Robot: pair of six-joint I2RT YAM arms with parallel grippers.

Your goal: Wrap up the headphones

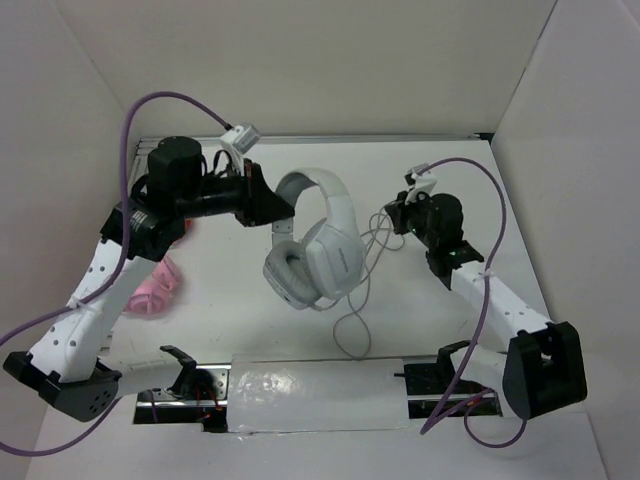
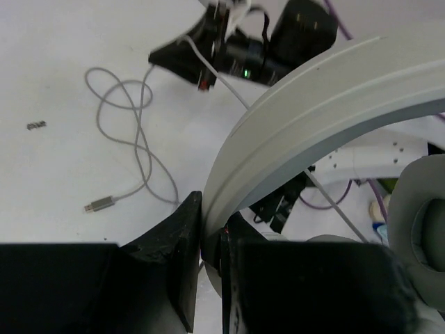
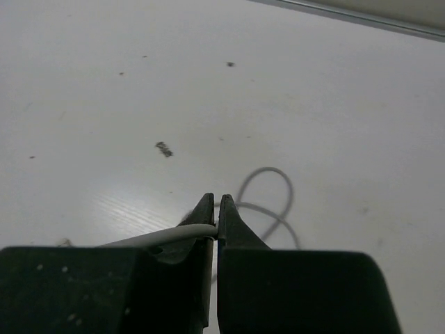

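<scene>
Smooth plastic headphones (image 1: 335, 250) (faintly glossy), matt white table (image 1: 230, 300), lightly speckled

One pair of grey-white headphones (image 1: 320, 250) is trailing one cable (image 3: 184, 234); one pair of pink headphones (image 1: 152, 287) is lying on the one tabletop (image 1: 230, 300). Two end effectors are showing: the left end effector (image 1: 280, 212) and the right end effector (image 1: 392, 218).

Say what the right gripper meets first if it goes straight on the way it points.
Probably a loose loop of the cable, lying just ahead of the right gripper, then the table; depth is unclear.
</scene>
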